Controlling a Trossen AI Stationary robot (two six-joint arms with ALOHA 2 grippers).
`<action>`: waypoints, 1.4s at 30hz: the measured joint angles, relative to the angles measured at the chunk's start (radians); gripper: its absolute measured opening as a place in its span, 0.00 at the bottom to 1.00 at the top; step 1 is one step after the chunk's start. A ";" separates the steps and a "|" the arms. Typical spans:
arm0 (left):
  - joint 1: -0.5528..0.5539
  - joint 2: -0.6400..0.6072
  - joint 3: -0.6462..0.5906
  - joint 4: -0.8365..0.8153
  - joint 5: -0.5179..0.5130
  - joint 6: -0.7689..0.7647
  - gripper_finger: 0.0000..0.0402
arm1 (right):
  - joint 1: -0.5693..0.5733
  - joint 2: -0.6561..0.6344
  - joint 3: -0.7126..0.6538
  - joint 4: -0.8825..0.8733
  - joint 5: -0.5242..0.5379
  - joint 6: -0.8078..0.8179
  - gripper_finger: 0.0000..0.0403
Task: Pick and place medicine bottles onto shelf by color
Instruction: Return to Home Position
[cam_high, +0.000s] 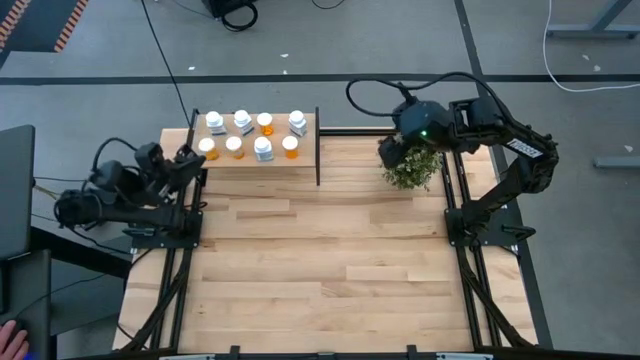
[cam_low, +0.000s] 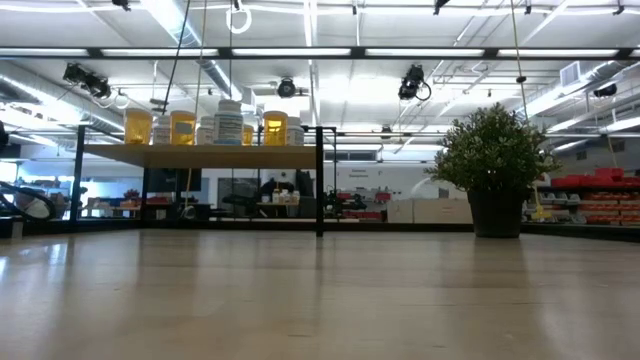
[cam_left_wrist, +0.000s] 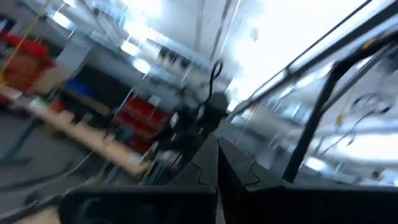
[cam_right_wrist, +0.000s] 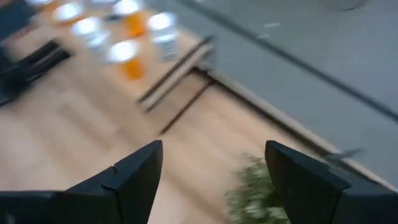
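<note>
**Bottles all on shelf, both grippers empty**

Eight bottles (cam_high: 262, 148) are seen standing in two rows on the shelf (cam_high: 278, 160), at the far left corner of the table (cam_high: 320, 260). None is left on the tabletop. Orange and white ones are mixed within each row, so it cannot be told whether the colour sorting would be counted as right. The placing work is judged finished, and the step in hand is taken to be the parking of the arms. What is called for next is a clean retreat to rest, with the shelf posts and the plant (cam_high: 412, 168) not brushed.

Left gripper (cam_high: 192, 162) is held just beside the shelf's left edge, apart from the bottles. Its fingers are pressed together and nothing is gripped.

Right gripper (cam_right_wrist: 214, 149) is poised above the plant, well apart from the shelf. Its fingers are spread wide, and nothing is held or touched between them.
</note>
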 joint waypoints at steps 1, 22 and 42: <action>0.000 -0.029 -0.043 0.055 0.000 -0.004 0.01 | -0.005 0.000 0.000 0.021 -0.053 -0.028 0.71; 0.000 -0.209 -0.407 0.565 0.046 -0.092 0.00 | -0.087 -0.005 -0.188 0.174 -0.685 -0.172 0.02; 0.000 -0.209 -0.495 0.648 0.044 -0.154 0.01 | -0.114 -0.626 -1.226 1.255 -0.662 0.093 0.01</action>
